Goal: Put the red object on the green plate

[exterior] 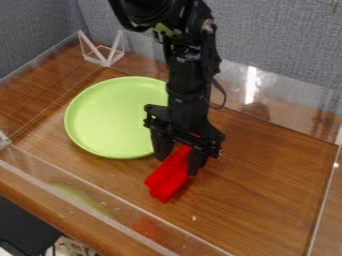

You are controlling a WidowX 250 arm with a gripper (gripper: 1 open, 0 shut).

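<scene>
Red block (170, 178) lies on the worktop (274, 165) just right of the plate (116, 116), not on it. Hand (183, 160) points down over the block's far end, fingers spread either side, no grip yet. Best to close squarely across the narrow width, lift clear of the rim, then carry it left to plate centre.

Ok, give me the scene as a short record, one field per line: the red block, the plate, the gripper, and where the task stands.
red object: lying on the wooden table, outside the plate, just past its near right edge
green plate: lime green, round, nothing on it
gripper: pointing down over the far end of the red object, fingers to either side of it; grip cannot be told
task status: red object not yet on the green plate
background: white wire stand behind the plate
</scene>
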